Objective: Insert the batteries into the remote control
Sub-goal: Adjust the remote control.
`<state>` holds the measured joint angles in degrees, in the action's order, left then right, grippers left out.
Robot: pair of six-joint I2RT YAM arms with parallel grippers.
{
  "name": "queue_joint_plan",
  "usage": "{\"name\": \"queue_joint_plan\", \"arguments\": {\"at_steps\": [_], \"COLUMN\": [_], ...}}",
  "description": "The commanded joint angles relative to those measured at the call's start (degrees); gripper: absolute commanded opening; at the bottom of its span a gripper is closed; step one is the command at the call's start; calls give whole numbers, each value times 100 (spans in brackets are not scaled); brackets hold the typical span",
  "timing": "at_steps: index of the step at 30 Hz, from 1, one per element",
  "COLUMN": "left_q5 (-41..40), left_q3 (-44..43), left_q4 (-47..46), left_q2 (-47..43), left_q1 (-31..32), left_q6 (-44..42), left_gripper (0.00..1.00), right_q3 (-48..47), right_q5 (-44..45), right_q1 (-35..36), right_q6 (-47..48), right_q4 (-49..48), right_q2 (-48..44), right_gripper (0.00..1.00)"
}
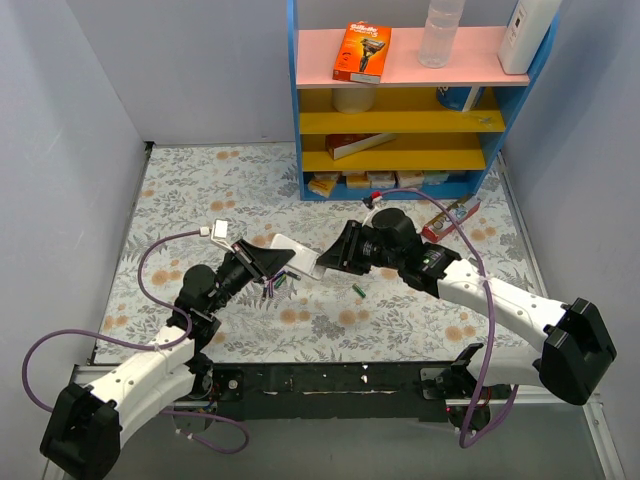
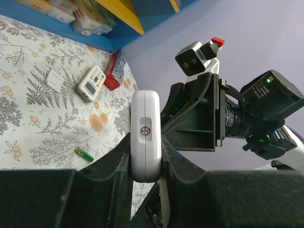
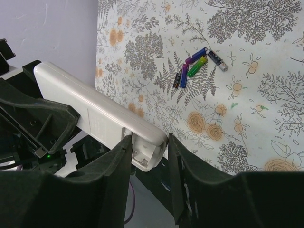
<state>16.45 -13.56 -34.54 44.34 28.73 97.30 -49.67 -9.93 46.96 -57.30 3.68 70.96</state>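
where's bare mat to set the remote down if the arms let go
Widest bare patch: the far-left mat, between the left wall and the blue shelf. Also the near strip along the black base rail. Crowded: the middle, where the left end effector and right end effector hold the remote control near the batteries and a stray battery.

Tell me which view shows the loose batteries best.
The right wrist view: the batteries lie in an unobstructed cluster, their colours distinct. The top external view shows them only as tiny specks; the left wrist view catches just one green battery.
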Motion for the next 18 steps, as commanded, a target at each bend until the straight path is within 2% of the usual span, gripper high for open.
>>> {"name": "queue_joint_plan", "arguments": {"at_steps": [1, 9, 12, 13, 15, 16, 18], "left_q5": [-361, -432, -397, -353, -230, -186, -2], "left_q3": [-33, -59, -33, -41, -68, -111, -216], "left_q4": [-632, -659, -703, -677, -501, -457, -177], "left_q2": [-215, -294, -268, -250, -206, -189, -154], "left_q1": [97, 185, 264, 282, 282, 282, 273], "left_q6": [105, 53, -35, -70, -62, -62, -219], "left_gripper": [0, 0, 0, 2, 8, 19, 28], "right_q3": [-78, -8, -51, -86, -235, -314, -577], "right_q5": [193, 492, 563, 580, 642, 685, 826], "right_q1": [155, 156, 156, 156, 156, 138, 129], "right_q6": [-80, -168, -71, -27, 192, 323, 771], "right_q4": [282, 274, 247, 264, 439, 519, 844], "right_q2": [94, 102, 137, 155, 173, 173, 164], "right_gripper": [41, 33, 23, 14, 5, 1, 1]}}
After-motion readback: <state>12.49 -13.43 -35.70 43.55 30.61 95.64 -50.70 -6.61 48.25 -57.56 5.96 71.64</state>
